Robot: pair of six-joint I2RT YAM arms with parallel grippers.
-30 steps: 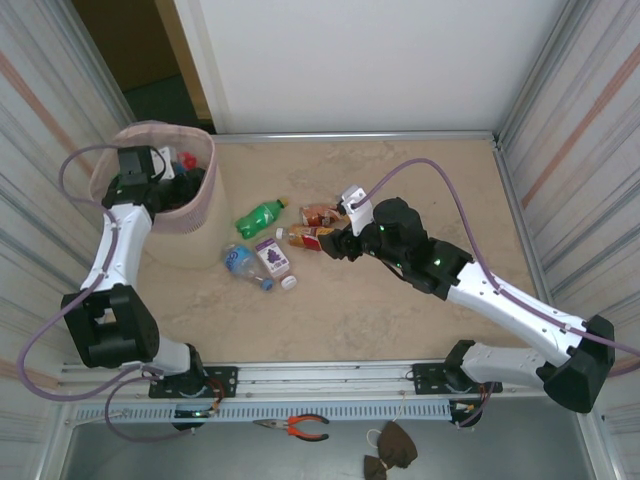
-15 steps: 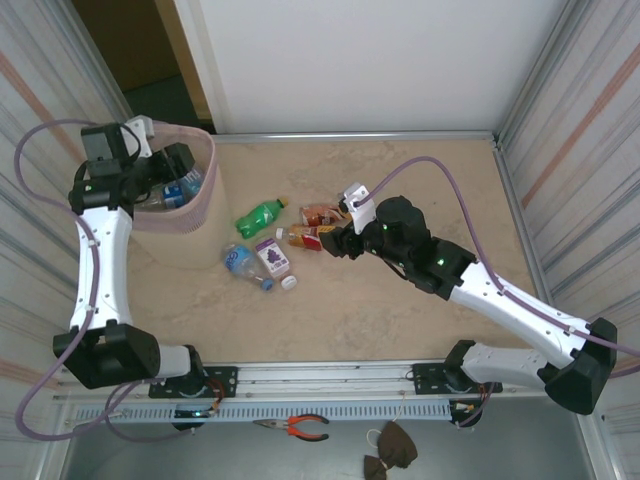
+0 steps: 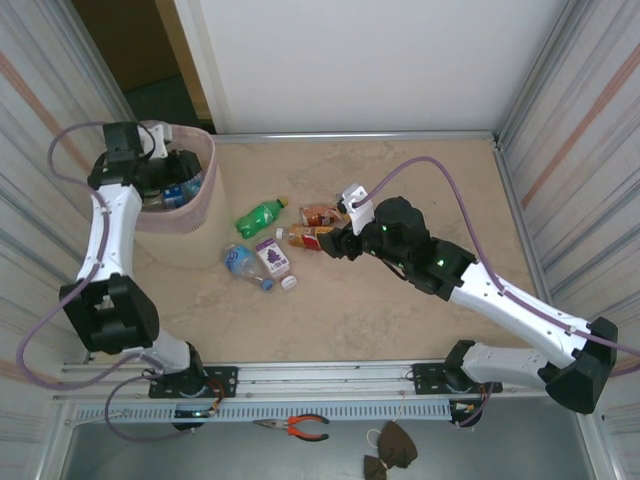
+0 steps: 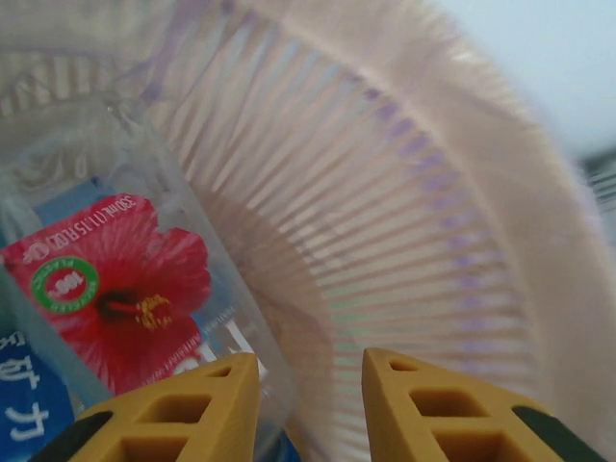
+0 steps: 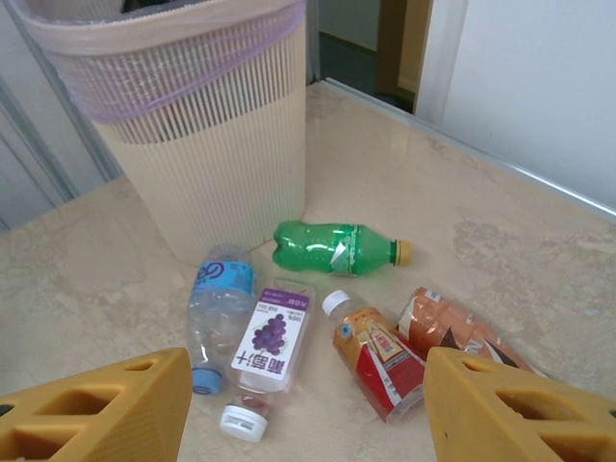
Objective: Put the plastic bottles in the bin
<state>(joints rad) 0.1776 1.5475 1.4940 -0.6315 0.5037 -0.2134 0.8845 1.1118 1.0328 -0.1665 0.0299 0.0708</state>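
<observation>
In the pink-lined bin (image 4: 404, 212), clear red-flower-label bottle (image 4: 115, 289) beside left end effector (image 4: 310, 358), narrowly parted.

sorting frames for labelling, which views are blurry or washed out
left wrist: bin wall blurred and streaky, top right corner washed out, flower-label bottle soft but legible; right wrist: crisp, evenly lit; top external: sharp, soft shadows

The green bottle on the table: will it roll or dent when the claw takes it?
Lying on its side, round-bodied, the green bottle would probably roll if nudged. It looks empty, so likely light; its thin plastic may dent.
</observation>
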